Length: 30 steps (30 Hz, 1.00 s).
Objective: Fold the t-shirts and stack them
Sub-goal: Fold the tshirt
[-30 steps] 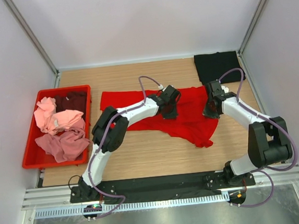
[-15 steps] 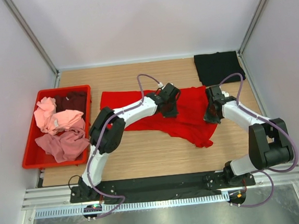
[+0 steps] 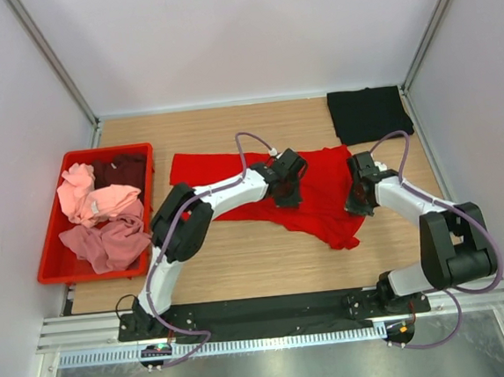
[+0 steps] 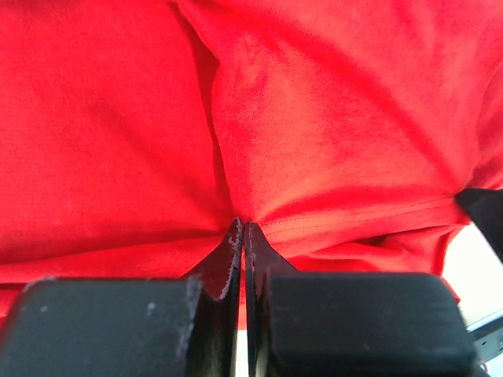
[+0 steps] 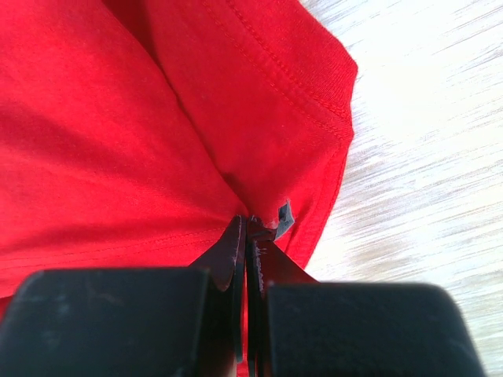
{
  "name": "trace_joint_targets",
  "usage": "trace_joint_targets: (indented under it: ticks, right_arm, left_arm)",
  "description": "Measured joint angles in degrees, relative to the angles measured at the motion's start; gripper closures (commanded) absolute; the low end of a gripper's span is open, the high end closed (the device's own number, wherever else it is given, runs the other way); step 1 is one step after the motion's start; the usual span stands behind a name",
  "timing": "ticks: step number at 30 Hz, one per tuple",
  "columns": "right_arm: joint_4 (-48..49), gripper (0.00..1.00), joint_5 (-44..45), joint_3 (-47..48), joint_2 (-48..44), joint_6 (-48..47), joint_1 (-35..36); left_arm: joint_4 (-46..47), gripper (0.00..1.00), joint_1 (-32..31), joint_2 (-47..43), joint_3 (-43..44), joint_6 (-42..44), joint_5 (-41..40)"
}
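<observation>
Your bright red t-shirt (image 3: 320,207) lies spread out in the middle of the wooden table (image 3: 241,260). It is soft and wrinkly, and one corner points toward the arm bases. Your left gripper (image 4: 242,229) is pinched tight on a fold of red cloth near the shirt's middle. Your right gripper (image 5: 245,224) is pinched tight on the stitched hem at the shirt's right edge. A black t-shirt (image 3: 367,113) lies flat in the far right corner. The pink shirts (image 3: 95,207) and a dark maroon shirt (image 3: 125,170) sit bunched up in the red crate (image 3: 103,151) on the left.
</observation>
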Motion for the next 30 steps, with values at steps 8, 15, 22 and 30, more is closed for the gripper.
trace_joint_targets:
  ticks: [8,15,22,30]
  right_arm:
    - [-1.09,0.69,-0.07,0.13,-1.73,-0.63,0.00]
    - [-8.96,0.57,-0.83,4.50,-8.22,-0.83,1.29]
    - [-12.55,0.50,-1.95,2.75,-16.52,2.67,13.22]
    - [-15.32,0.45,-2.73,-6.01,-24.00,8.83,19.78]
  left_arm:
    - [-3.23,0.66,-0.26,0.00,0.11,-0.39,-1.81]
    - [-9.92,0.60,0.68,-4.39,1.81,3.23,-7.10]
    - [-9.70,0.57,7.45,-21.66,-8.92,6.21,-7.76]
    - [-7.87,0.54,23.28,-29.77,-22.29,8.28,-4.70]
